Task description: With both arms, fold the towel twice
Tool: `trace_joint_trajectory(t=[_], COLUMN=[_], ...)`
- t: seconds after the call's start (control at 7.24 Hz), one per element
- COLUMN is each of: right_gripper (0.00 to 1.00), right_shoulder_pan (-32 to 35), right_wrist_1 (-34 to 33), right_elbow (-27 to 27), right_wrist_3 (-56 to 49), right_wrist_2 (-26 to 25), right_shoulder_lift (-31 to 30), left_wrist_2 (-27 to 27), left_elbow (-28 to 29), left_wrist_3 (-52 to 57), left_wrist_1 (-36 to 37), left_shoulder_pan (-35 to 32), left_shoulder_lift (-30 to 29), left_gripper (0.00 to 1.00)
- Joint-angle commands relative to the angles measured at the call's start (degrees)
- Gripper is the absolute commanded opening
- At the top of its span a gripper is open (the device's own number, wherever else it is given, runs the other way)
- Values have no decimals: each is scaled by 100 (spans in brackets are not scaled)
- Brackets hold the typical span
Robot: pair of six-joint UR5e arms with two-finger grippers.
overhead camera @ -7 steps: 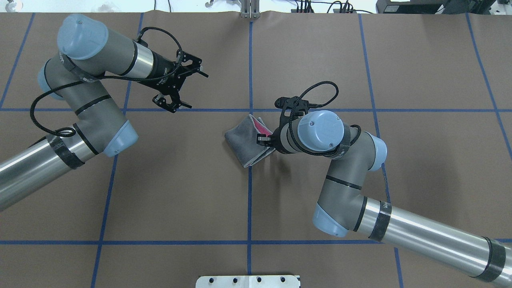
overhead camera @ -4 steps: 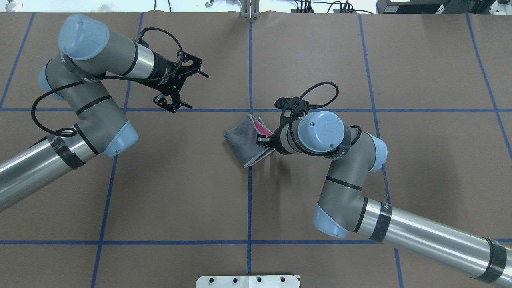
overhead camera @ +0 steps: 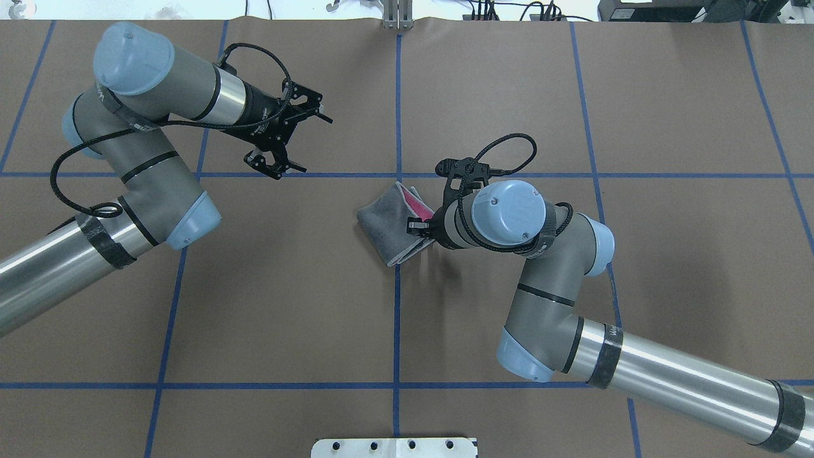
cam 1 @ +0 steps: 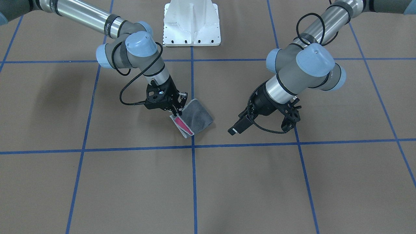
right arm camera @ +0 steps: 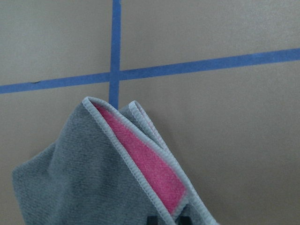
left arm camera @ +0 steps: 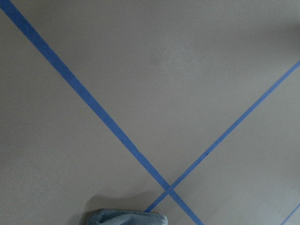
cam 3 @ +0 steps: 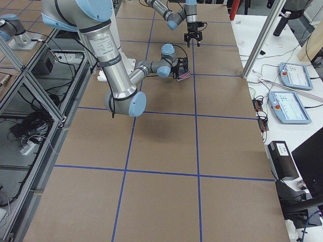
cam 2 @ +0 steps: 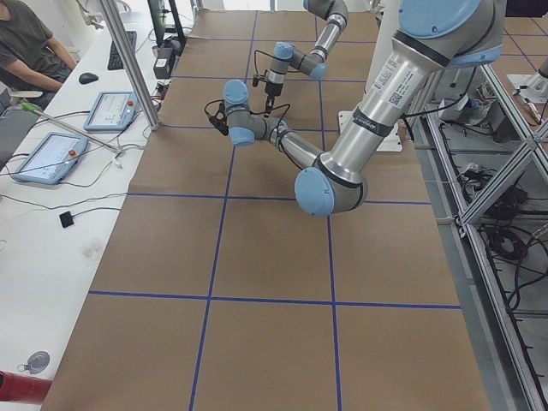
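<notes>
The right gripper (cam 1: pixel 177 110) has its jaws slightly open around one edge of the towel (overhead camera: pixel 383 224). In the right wrist view two black fingertips (right arm camera: pixel 151 219) show at the bottom, with the towel's light grey border between them. In the overhead view the gripper sits at the towel's 3 o'clock edge, mostly hidden under the wrist.

The towel is folded, dark grey face outward, and a strip of pink shows between the layers along the open edge at about 2 o'clock. It lies near the middle of the table (overhead camera: pixel 286 299), across a blue tape line (overhead camera: pixel 399 95) and just at 6 o'clock of the line crossing.

The left gripper (overhead camera: pixel 316 145) has its jaws spread wide and holds nothing. It hangs over bare brown paper at about 10 o'clock from the towel, well apart from it. Its wrist view shows only paper, crossing tape lines and a sliver of grey cloth at the bottom edge.

The right arm (overhead camera: pixel 553 280) reaches in from 4 o'clock with its wrist bent down over the towel, and the left arm (overhead camera: pixel 146 159) comes from 8 o'clock, folded at the elbow. The white pedestal base (cam 1: pixel 191 22) stands at 12 o'clock in the front-facing view.
</notes>
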Motion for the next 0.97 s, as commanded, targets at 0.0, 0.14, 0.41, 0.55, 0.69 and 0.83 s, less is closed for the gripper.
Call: trace_joint_trajectory(t=[0.0, 0.14, 0.41, 0.55, 0.69, 0.83], right_gripper=[10, 0, 0, 0, 0, 0], right_shoulder_pan=[-4, -4, -4, 5, 31, 101], right_wrist_1=[-1, -1, -18, -53, -288, -317], right_elbow=[12, 12, 117, 222, 415, 443], right_wrist_3=[1, 1, 1, -8, -16, -34], right_wrist_2=[0, 0, 0, 9, 96, 157], right_shoulder_lift=[-2, -11, -20, -37, -64, -73], left_wrist_2=[0, 0, 0, 0, 61, 323], left_elbow=[0, 0, 0, 0, 0, 0], left_wrist_3=[-16, -25, -33, -42, -42, -42], left_wrist_1=[0, 0, 0, 0, 0, 0], left_shoulder_pan=[0, 0, 0, 0, 9, 87], left_shoulder_lift=[-20, -21, -29, -38, -38, -38], left_gripper=[100, 100, 100, 100, 100, 100])
